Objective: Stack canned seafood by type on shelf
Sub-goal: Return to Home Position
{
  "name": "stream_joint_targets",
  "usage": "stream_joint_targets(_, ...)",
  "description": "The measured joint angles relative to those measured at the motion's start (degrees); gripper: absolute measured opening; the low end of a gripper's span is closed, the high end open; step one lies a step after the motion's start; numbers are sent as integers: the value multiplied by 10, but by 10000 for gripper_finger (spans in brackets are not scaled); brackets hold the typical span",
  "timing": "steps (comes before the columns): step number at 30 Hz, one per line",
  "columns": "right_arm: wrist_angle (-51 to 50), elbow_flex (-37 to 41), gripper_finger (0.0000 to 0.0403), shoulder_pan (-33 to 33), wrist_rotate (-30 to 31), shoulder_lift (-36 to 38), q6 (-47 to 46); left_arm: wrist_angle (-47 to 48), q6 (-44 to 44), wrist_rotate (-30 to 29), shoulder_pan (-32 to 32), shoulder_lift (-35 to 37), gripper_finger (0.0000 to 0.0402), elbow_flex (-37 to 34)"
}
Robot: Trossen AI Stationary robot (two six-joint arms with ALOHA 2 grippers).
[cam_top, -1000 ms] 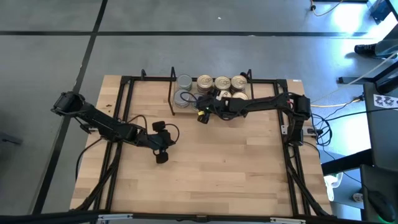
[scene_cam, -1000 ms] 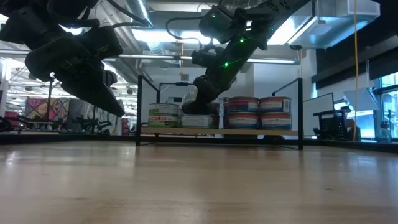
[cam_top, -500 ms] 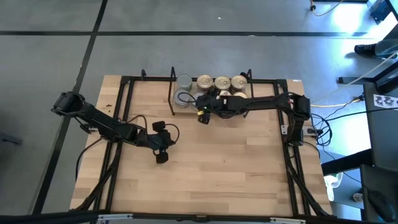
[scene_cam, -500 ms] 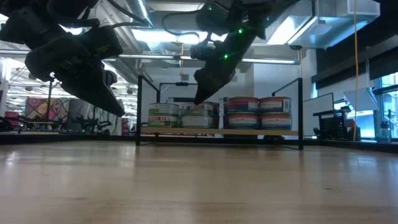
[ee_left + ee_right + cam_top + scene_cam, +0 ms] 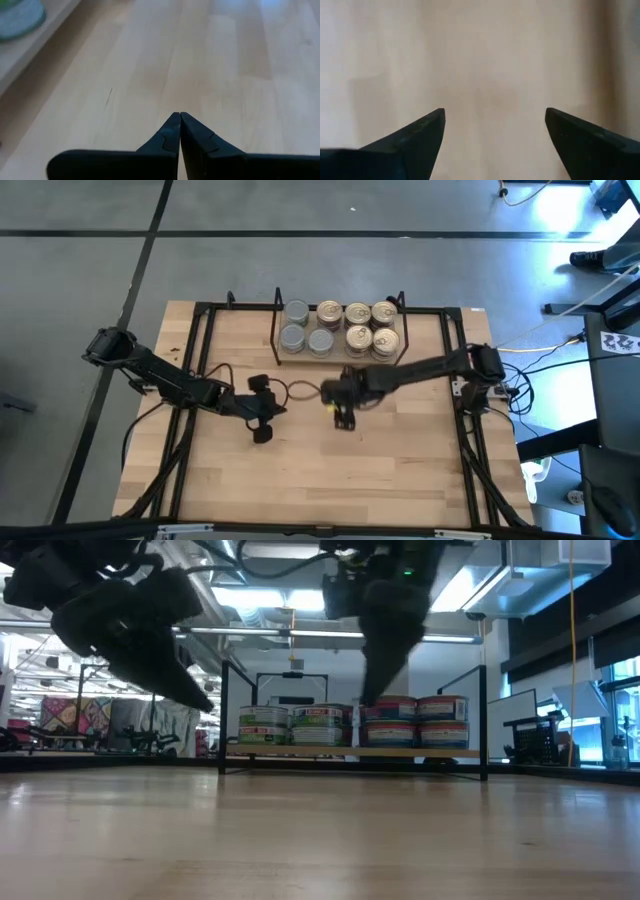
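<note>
The shelf (image 5: 338, 360) is a low black wire rack with a light board at the table's far edge, also seen in the low view (image 5: 350, 752). The tins stand on it in stacks. Silver-topped tins (image 5: 296, 311) fill its left part and gold-lidded tins (image 5: 358, 312) its right part; in the low view the tins (image 5: 320, 725) stand two high. My right gripper (image 5: 344, 422) hangs open over bare wood at mid-table, in front of the shelf (image 5: 492, 117). My left gripper (image 5: 262, 435) is shut and empty, to the left of it (image 5: 180, 117).
Black frame rails (image 5: 200, 360) run along the table's left and right sides and behind the shelf. A cable loops in the air between the two grippers. Bare tabletop (image 5: 330, 480) stretches from the grippers toward the near edge.
My right gripper has drawn back from the shelf's front toward the near edge and now hangs over mid-table. A silver-topped tin at the shelf's front, hidden under the arm before, now shows.
</note>
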State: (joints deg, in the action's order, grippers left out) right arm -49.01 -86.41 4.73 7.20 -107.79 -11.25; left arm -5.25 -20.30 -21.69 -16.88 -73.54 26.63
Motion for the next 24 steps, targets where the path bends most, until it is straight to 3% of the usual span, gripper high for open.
stream_joint_targets(3,10,30,340,37,-1,0,-32,-27,26,0,0,0,8,0)
stream_joint_targets(6,16,52,322,77,52,0,-43,-61,46,0,0,0,8,0)
stream_joint_targets(12,52,123,215,136,76,57,-37,-108,90,1,0,0,5,0)
stream_joint_targets(18,181,308,86,144,41,216,-37,-112,98,7,0,0,3,0)
stream_joint_targets(24,375,496,7,114,-10,407,-13,-121,102,7,1,0,3,0)
